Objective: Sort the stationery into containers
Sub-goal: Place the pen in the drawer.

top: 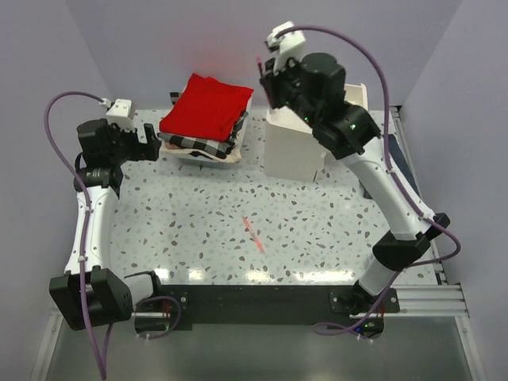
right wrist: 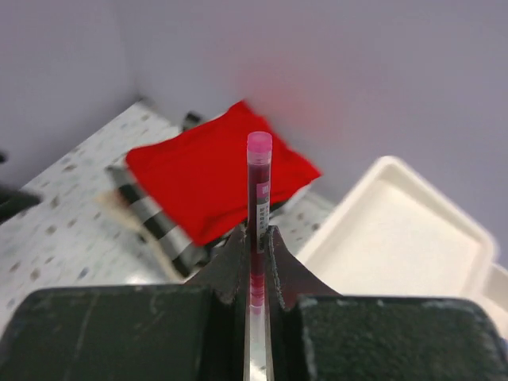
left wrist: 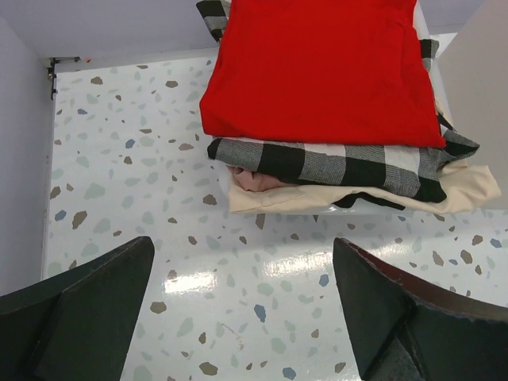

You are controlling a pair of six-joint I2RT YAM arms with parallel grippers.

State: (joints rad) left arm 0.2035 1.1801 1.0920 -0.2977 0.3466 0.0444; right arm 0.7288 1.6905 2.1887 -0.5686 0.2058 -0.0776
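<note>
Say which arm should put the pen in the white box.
Right. The right gripper is shut on the pen, near the white box; the left gripper is open and empty, by the cloth stack.

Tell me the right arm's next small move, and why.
Probably carry the pink-capped pen sideways until it is over the open white box, before letting go. The right end effector is shut on the pen, and in the right wrist view the white box lies beside it, not beneath.
</note>
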